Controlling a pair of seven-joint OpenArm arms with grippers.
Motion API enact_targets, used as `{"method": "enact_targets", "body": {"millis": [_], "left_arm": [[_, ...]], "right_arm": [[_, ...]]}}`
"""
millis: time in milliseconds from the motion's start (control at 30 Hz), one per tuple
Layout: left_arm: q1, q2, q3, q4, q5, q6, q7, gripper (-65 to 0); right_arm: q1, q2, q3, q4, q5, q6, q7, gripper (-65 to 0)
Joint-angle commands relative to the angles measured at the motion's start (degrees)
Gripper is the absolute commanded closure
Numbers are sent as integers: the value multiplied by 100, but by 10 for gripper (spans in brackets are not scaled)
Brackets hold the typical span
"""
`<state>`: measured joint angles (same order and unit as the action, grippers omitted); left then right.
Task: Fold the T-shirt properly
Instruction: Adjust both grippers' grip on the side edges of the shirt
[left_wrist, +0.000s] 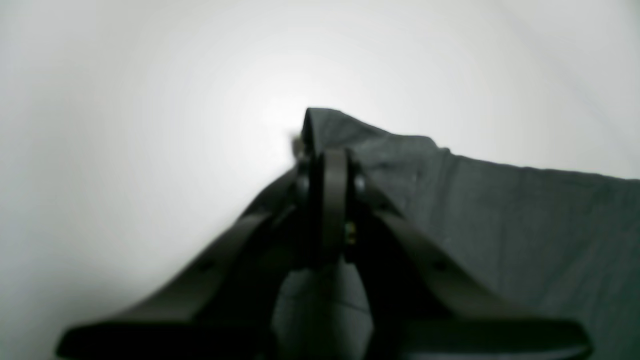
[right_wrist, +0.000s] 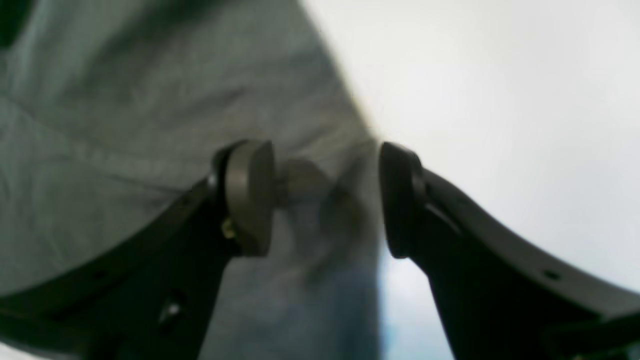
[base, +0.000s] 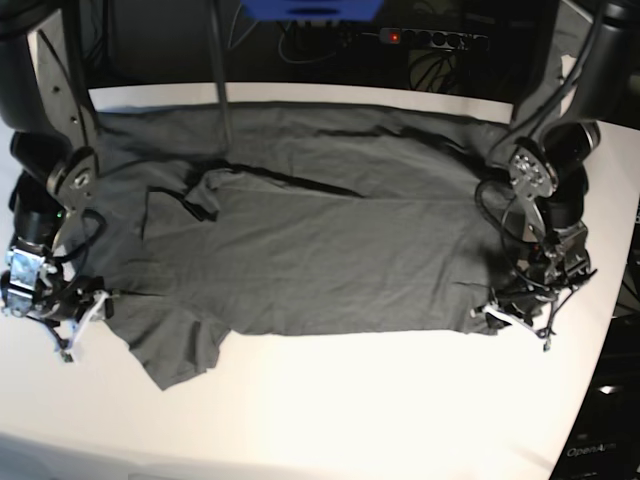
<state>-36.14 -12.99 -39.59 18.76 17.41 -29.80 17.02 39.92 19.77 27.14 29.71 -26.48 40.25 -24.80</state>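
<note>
Left end effector (left_wrist: 334, 200) pinches the T-shirt (base: 320, 240) edge; white table (base: 380, 400) alongside.

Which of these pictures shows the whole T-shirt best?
The base view: the T-shirt lies spread across the table, sleeve and hems visible. The left wrist view shows only one pinched corner, the right wrist view a blurred edge.
</note>
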Motion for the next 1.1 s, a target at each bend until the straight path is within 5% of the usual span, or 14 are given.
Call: {"method": "enact_targets", "body": {"millis": [0,333,633,1067], "left_arm": [[374,117,34,-167,769,286,1345,-26],[471,117,34,-167,769,286,1345,-26],[471,91,34,-167,769,286,1345,-26],[471,73,34,-158,769,286,1345,-26]], "right_arm": [[258,129,-10,92,41,-25,110,-335],[434,216,-116,75,85,-25,137,-335],[566,454,-116,-1262,296,-25,1086,-335],[496,551,-116,-1288,296,-25,1350,-335]]}}
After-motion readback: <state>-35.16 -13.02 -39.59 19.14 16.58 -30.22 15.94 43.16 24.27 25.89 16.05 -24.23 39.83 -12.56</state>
